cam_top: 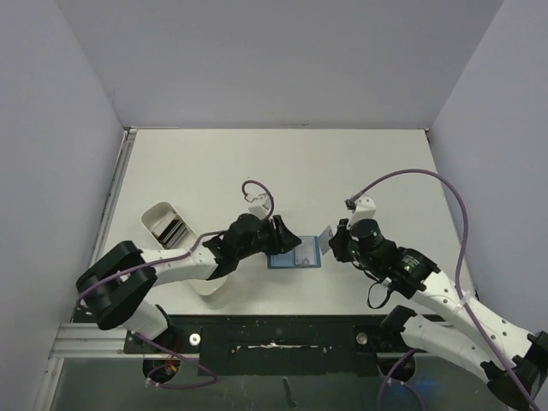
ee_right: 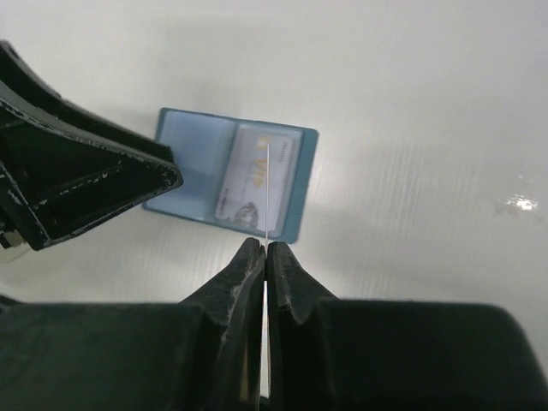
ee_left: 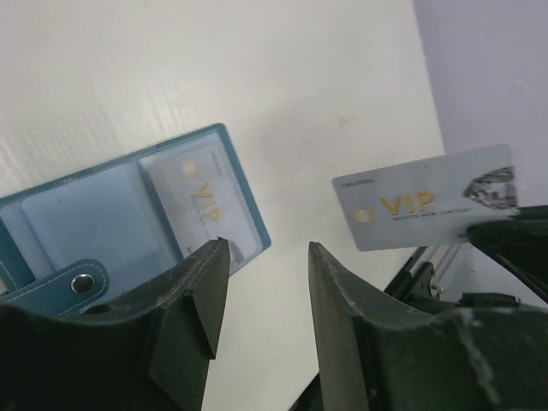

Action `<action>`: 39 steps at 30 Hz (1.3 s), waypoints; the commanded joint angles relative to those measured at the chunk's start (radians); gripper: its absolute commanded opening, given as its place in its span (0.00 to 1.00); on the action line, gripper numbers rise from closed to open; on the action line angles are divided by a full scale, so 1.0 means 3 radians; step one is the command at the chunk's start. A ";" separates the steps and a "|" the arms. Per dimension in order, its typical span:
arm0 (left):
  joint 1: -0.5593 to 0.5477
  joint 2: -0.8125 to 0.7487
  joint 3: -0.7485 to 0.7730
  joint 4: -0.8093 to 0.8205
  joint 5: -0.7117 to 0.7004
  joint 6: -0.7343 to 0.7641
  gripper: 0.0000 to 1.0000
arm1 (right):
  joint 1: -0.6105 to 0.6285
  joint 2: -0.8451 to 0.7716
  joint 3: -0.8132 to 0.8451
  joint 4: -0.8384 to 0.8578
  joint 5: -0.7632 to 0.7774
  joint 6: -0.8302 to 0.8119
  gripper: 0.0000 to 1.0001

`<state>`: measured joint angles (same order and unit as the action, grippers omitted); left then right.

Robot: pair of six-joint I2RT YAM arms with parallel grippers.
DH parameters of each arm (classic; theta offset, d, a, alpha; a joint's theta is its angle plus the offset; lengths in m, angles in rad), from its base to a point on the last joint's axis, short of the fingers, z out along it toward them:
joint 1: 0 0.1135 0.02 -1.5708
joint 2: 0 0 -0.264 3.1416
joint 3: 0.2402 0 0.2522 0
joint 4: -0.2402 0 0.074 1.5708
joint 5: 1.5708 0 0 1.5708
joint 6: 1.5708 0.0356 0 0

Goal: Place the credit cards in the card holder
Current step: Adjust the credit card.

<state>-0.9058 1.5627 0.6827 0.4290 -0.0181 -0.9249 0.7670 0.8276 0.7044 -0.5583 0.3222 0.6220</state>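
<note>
Credit card (ee_left: 424,197): where do you have it?
Pinched by one end in my right gripper (ee_right: 264,248), jaws pressed together on it. It is raised just off the right edge of the card holder (cam_top: 293,255).
Any room there?
The card holder lies open on the table (cam_top: 342,163), and its right pocket shows a second card (ee_left: 201,201). I see bare table beyond and to the right.
What stands in the way?
My left gripper (ee_left: 265,257), jaws spread with nothing between them, hangs over the card holder's left half. The white tray (cam_top: 163,221) sits well apart, by that arm.
</note>
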 commanded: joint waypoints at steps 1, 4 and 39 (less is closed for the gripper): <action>0.0085 -0.0556 -0.0182 0.0547 0.0696 0.0649 0.40 | 0.0005 -0.0235 0.0176 -0.0033 -0.0732 -0.0325 0.00; 0.0088 -0.0898 -0.0266 0.0476 0.1161 0.1068 0.40 | 0.0007 -0.0375 0.0140 0.0028 -0.1198 -0.0420 0.00; 0.0366 -0.1287 -0.0679 0.1279 0.1913 0.0554 0.00 | 0.0007 -0.1227 -0.0569 0.1255 -0.1563 0.0715 0.43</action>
<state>-0.8028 1.1694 0.4931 0.6434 0.6743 -0.6735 0.7666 0.4992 0.5884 -0.3542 -0.2237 0.6842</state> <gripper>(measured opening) 0.017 0.423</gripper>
